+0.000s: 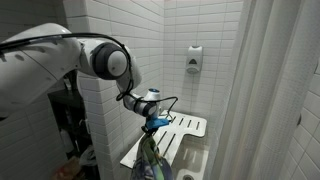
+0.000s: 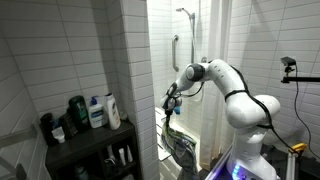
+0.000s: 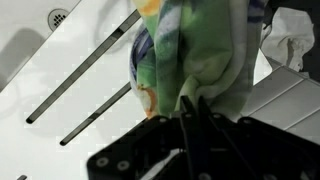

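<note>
green-and-yellow cloth (image 3: pixel 190 50) hangs from the gripper (image 1: pixel 152 121), fingers clamped on its top, at the left edge of the white slatted seat (image 1: pixel 188 128); tiled wall (image 1: pixel 100 130) close left.

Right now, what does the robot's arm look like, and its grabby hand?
The arm is white and chunky, made of rounded tube-like parts with round dark grey caps at the joints. The gripper at its end is black with a bit of blue, and a thin black cable loops beside it.
</note>
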You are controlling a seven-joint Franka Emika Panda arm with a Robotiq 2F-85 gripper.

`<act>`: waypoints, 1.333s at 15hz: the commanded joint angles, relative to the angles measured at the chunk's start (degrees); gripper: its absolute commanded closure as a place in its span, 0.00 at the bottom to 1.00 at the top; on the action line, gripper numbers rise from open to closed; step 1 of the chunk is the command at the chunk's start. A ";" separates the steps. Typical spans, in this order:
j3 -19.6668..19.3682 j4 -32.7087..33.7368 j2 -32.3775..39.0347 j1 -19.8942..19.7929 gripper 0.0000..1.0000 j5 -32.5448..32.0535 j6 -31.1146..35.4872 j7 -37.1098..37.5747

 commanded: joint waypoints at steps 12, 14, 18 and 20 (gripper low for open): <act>3.15 10.87 15.98 -5.56 0.98 -0.84 6.71 -9.40; 3.63 10.52 15.82 -5.96 0.98 -0.96 7.22 -10.22; 2.80 8.80 14.04 -5.32 0.93 -1.39 9.04 -8.66; 3.00 7.04 11.64 -5.65 0.93 -1.63 10.21 -8.75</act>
